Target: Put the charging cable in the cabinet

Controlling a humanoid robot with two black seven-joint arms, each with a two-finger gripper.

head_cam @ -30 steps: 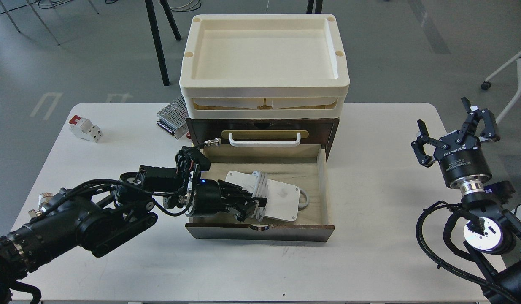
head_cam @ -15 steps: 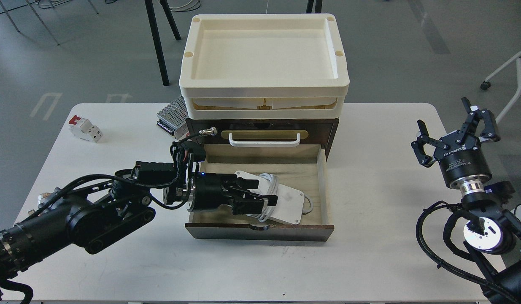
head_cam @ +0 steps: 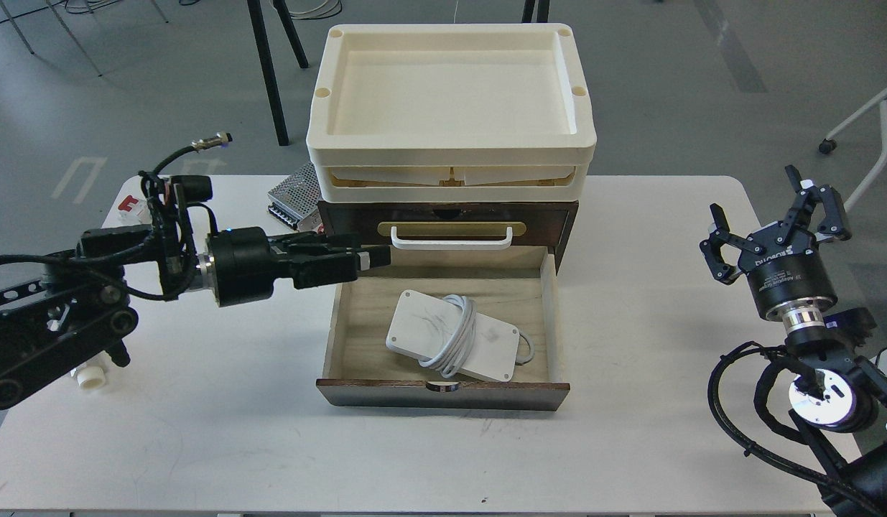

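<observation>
We've only one view: head cam, looking forward and steeply down, mid-range on the tabletop [head_cam: 630,215]; cabinet [head_cam: 447,215] centred, our arms entering from both sides, floor beyond.

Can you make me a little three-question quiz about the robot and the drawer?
1. True or false: the charging cable lies inside the open drawer of the cabinet.
2. Which gripper reaches over the drawer's back left corner? A) left gripper B) right gripper
3. Fill in: the cream trays sit on ____ of the cabinet.

Key: 1 true. 2 A. 3 top.
</observation>
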